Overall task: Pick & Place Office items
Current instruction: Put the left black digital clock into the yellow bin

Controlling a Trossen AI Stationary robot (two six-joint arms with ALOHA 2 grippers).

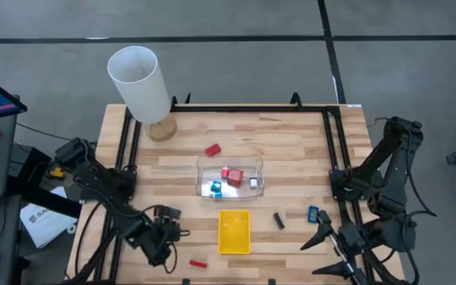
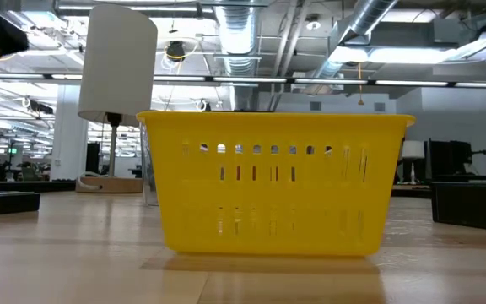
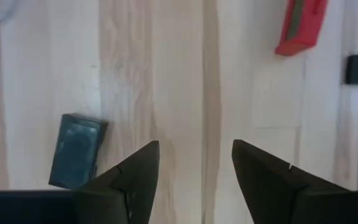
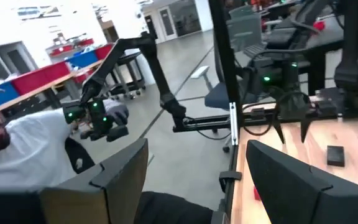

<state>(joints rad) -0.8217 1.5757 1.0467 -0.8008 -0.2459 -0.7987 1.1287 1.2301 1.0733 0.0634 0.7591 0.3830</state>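
The left gripper [image 1: 174, 231] is seen spread and empty at lower left, near a red stick [image 1: 198, 264]; the right gripper [image 1: 328, 245] is held spread at lower right.

In the low view the yellow tray [image 2: 275, 181] fills the middle and hides most of the clear plastic tray [image 1: 229, 177] and its pieces behind it; the white cylinder [image 2: 118, 63] shows beside it, its top cut off by the edge. From above, the pieces inside the clear tray are too small to name beyond red and blue-and-white. The left gripper [image 1: 172, 231], just beside the yellow tray, blends into its dark arm there. The right gripper [image 1: 323, 241] is partly cut off by the bottom edge. In the left wrist view the red piece [image 3: 300, 26] is clipped by the edge. In the right wrist view a person [image 4: 17, 158] is half cut off.
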